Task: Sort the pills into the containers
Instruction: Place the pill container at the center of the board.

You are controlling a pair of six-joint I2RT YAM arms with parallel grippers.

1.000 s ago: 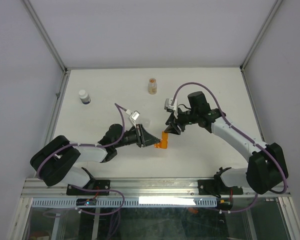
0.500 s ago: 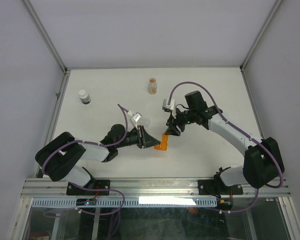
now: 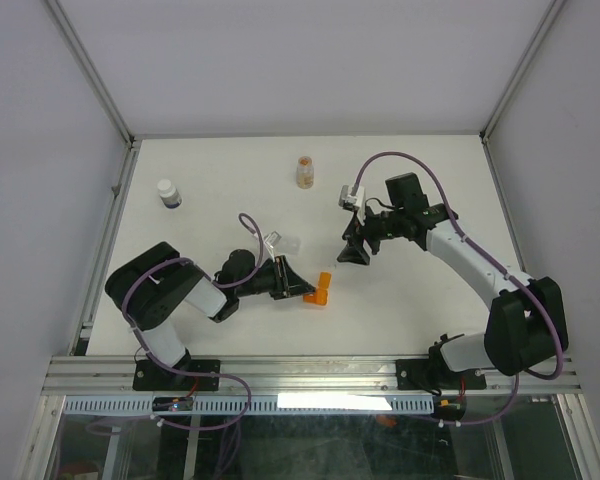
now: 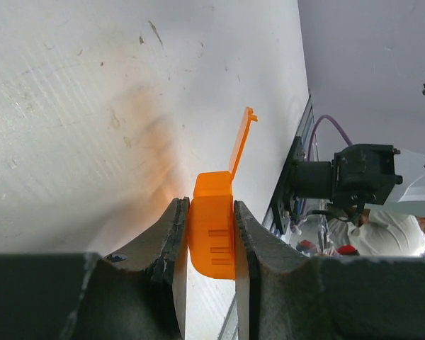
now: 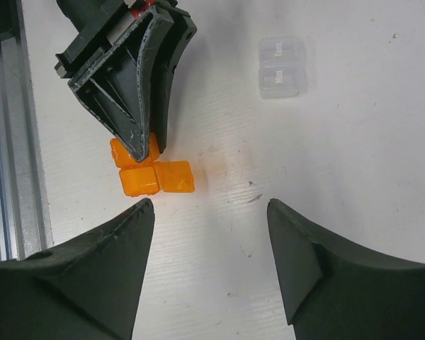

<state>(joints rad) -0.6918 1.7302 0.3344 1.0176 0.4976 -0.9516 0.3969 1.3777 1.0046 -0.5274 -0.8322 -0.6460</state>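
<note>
My left gripper [image 3: 302, 290] is shut on a stubby translucent orange pill box low over the table's middle. In the left wrist view the box [image 4: 212, 237] is pinched between both fingers and its flip lid [image 4: 241, 145] stands open. The right wrist view looks down on the box [image 5: 139, 180] and the left fingers [image 5: 138, 78]. My right gripper [image 3: 353, 252] [image 5: 209, 205] hangs open and empty, up and right of the box. A clear vial [image 3: 304, 172] with orange-tan pills inside stands at the back. A white bottle with a dark band [image 3: 168, 193] stands back left.
A small clear pill box [image 3: 285, 243] [image 5: 281, 67] lies on the white table just behind the left gripper. The table's side rails [image 3: 110, 235] and the metal front rail [image 3: 310, 372] bound the workspace.
My right gripper has opened wider and drawn back to the right, away from the orange pill box. The left gripper, still holding the box, has moved down towards the table.
</note>
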